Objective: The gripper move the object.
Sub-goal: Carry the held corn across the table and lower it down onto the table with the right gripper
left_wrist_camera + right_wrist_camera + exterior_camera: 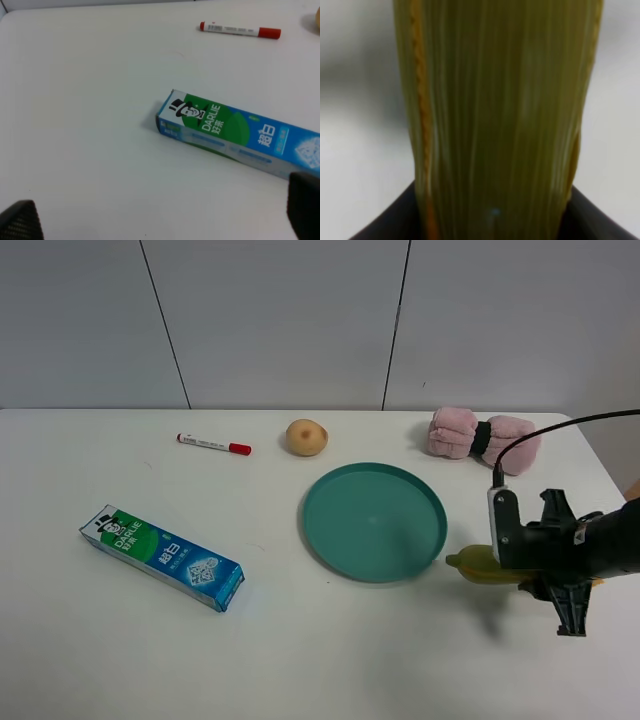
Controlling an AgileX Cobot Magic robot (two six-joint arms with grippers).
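The toy corn cob point(478, 566), yellow-green, lies crosswise just right of the teal plate point(340, 540), its tip near the plate's rim. My right gripper point(522, 572) is shut on it, and the grey-white block and black cable sit above it. In the right wrist view the corn's husk point(495, 115) fills the picture between the black fingers point(600, 220). A shadow below suggests the corn is a little above the table. My left gripper point(162, 215) is open and empty, with its fingertips point(20, 222) over the white table near the toothpaste box point(240, 135). The left arm is out of the exterior high view.
A toothpaste box point(162, 556) lies at the front left. A red-capped marker point(213, 444), a tan potato-like ball point(306, 437) and a pink rolled towel point(482, 437) lie along the back. The table's right edge point(612, 480) is close to the right arm.
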